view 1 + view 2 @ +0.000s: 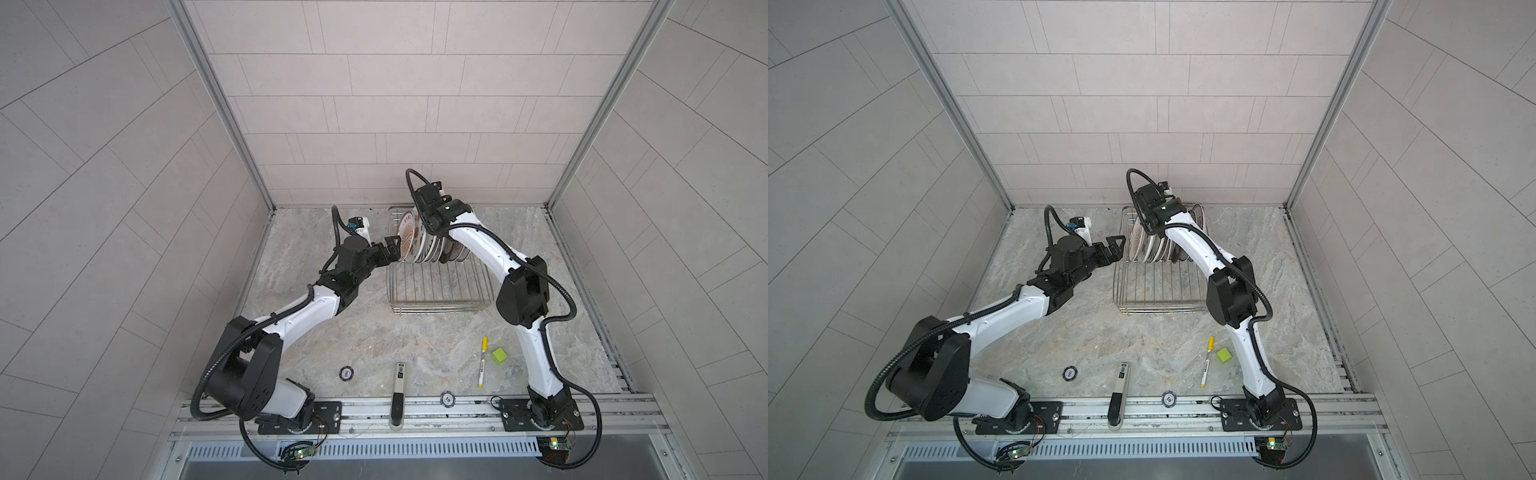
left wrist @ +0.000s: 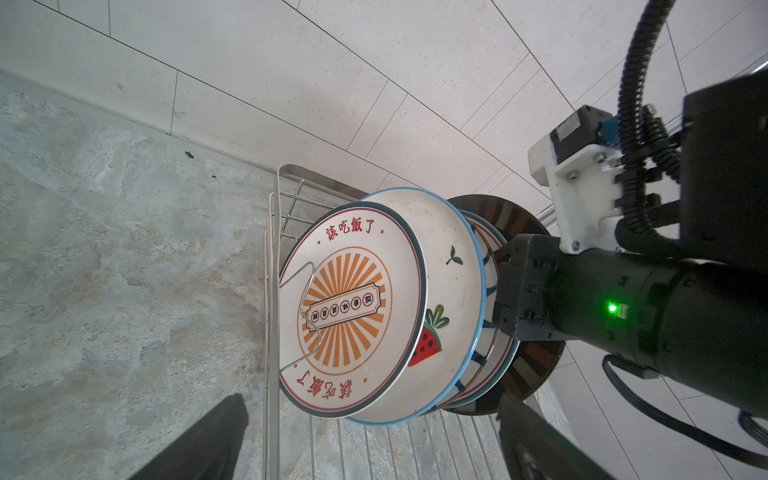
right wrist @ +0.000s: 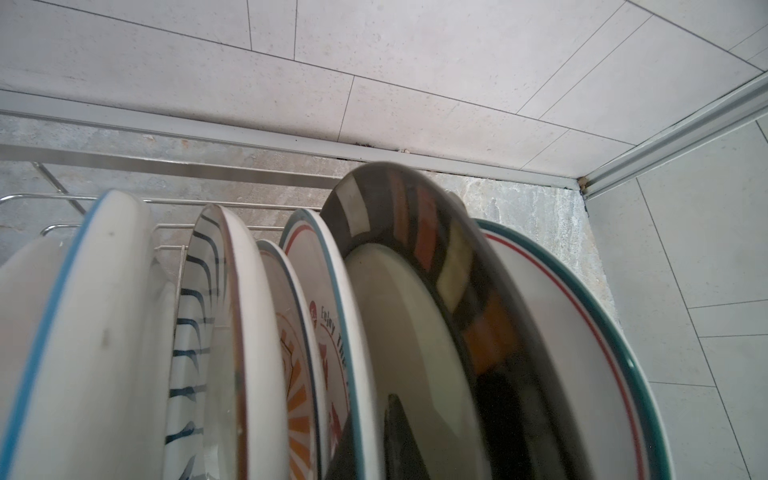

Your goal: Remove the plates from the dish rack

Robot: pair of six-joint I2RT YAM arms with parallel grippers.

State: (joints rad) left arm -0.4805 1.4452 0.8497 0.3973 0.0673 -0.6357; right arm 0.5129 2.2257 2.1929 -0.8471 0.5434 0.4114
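Observation:
The chrome dish rack [image 1: 440, 291] [image 1: 1158, 291] stands at the back of the table with several plates upright in its far half. At the left end is a white plate with an orange sunburst [image 1: 409, 237] [image 2: 345, 307]. Behind it come a blue-rimmed watermelon plate [image 2: 453, 291] and others, then a larger brown-rimmed plate [image 3: 415, 216]. My left gripper [image 1: 392, 249] [image 2: 370, 457] is open beside the rack's left end, level with the sunburst plate. My right gripper [image 3: 370, 449] reaches down into the row, shut on the rim of a white teal-rimmed plate [image 3: 328, 257] next to the brown-rimmed one.
The back wall is close behind the rack. Near the front lie two poker chips [image 1: 346, 373] [image 1: 447, 399], a black and white tool [image 1: 399, 386], a yellow pen [image 1: 483, 361] and a green cube [image 1: 500, 355].

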